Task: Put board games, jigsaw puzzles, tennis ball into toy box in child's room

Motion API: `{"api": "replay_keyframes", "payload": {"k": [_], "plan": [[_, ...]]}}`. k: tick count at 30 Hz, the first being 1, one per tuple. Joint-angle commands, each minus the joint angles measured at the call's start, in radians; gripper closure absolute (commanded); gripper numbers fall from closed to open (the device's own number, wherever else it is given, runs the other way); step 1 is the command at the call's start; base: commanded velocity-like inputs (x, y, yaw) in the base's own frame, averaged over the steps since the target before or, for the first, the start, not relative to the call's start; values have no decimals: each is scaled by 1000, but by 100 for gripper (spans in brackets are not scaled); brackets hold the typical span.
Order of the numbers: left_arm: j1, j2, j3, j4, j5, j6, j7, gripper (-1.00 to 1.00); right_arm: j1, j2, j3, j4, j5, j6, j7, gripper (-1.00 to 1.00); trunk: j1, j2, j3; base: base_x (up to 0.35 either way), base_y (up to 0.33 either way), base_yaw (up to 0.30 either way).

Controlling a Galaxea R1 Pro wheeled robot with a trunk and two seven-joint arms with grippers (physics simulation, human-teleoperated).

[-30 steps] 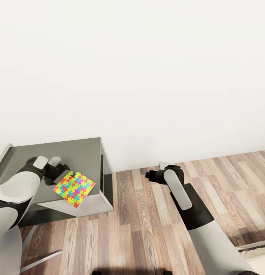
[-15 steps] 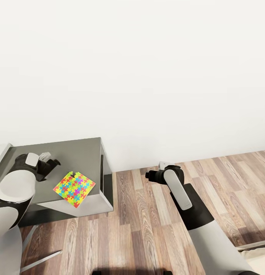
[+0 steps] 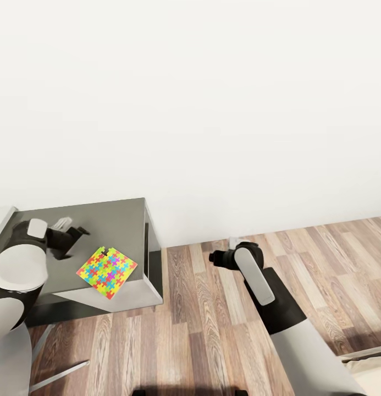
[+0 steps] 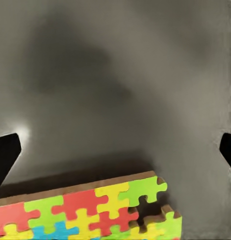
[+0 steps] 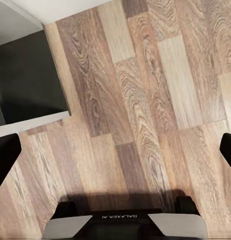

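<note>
A plain white wall (image 3: 201, 99) is filling the upper part of the head view, evenly lit. Wood-plank flooring (image 3: 212, 330) is running beneath it. A dark grey desk section (image 3: 121, 220) is standing against the wall at left, casting a soft shadow on the planks.

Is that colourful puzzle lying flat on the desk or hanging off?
Lying flat: the puzzle rests near the desk's front corner, its lower tip sticking out past the edge.

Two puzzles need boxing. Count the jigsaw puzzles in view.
1. One thin multicolour interlocking jigsaw puzzle sheet lies flat at the front edge of the dark grey table top, just ahead of the left gripper. The second may be out of frame.
</note>
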State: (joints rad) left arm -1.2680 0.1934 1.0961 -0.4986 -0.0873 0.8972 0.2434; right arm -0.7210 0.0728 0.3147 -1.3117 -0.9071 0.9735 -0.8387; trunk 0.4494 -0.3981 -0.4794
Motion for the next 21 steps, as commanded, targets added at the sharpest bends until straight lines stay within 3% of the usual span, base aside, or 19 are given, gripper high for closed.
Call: {"api": "replay_keyframes", "payload": {"k": [1,9,11,16,21], "plan": [[-2,1,7,-10,-2,30,-20,-100,0,0,1,5,-9,2,-6,-100,1,-2,-2,0,0,0],[-2,5,-9,-76,29,139,-199,-100,11,-2,-2,59,-6,-4,81,-100,1,-2,-2,0,0,0],[-2,6,-29,-84,34,150,-254,-100,15,-3,-3,81,-3,-26,131,-100,1,-2,-2,0,0,0],[-2,8,-62,-89,36,150,-320,-100,25,-3,-5,117,1,-78,194,-100,1,-2,-2,0,0,0],[-2,26,-95,-91,37,150,-445,-100,32,-4,-6,181,4,-128,271,-100,1,-2,-2,0,0,0]]}}
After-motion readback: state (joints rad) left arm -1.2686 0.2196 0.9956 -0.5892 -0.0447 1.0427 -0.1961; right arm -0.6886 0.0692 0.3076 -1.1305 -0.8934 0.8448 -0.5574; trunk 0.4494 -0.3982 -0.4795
